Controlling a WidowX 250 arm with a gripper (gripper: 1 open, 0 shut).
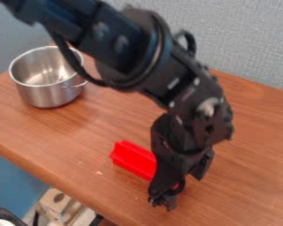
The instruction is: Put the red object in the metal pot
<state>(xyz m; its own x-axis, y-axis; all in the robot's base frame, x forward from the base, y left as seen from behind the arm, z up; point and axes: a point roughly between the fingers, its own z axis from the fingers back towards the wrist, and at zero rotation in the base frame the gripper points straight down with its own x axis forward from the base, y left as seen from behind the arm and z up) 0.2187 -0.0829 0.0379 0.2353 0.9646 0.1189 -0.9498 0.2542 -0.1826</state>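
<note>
Black arm reaches in from upper left, pincer point(179, 187) low at the right end of the red block point(134, 161), overlapping it in view and hiding that end. Pincer open, fingers spread; contact with block can't be told. Block lies on the wooden table point(61, 141), near the front edge, set at a slant, left end in plain sight. Pot point(47, 77) upright at upper left on table, well apart from block, shiny metal, side handle toward the arm; inside looks bare. Gray wall point(250, 35) behind.
</note>
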